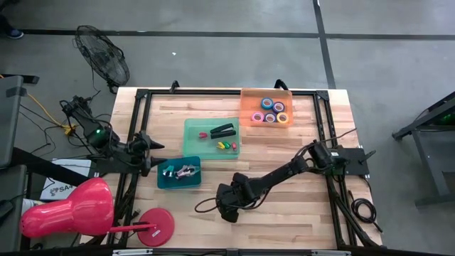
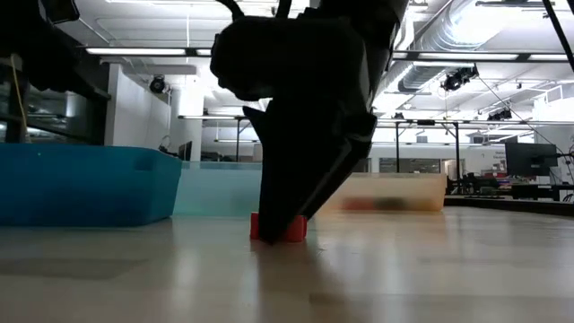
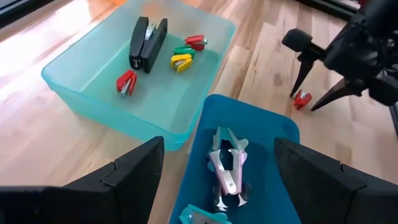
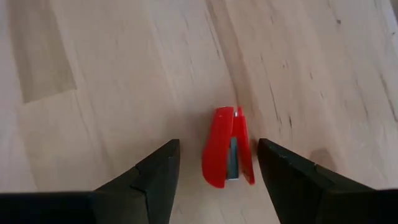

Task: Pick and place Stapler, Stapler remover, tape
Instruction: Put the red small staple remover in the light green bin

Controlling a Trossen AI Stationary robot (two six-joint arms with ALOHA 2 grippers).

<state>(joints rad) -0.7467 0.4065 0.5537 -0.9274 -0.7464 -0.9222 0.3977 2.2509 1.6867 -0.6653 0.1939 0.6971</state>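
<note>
On the wooden table, near its front-centre, the right gripper is hanging low w/ fingers spread, straddling a small red stapler that is lying flat on the wood; the pads are sitting either side of it w/ a gap on both sides, not touching, so nothing is being held. In the low view the fingertips are reaching down to about table level around the red piece. The left gripper is waiting at the table's left side, jaws wide apart and empty, hovering over the dark teal bin, which is holding staple removers, pinkish and metal. Just beside that bin, toward the back, the light green tray is holding a black stapler plus small red, green and yellow mini staplers. At the back of the table the orange bin is holding the tape rolls: blue, purple, pink, yellow rings, well apart from both grippers. Off the table's left edge a pink object is lying by a round red base.
</note>
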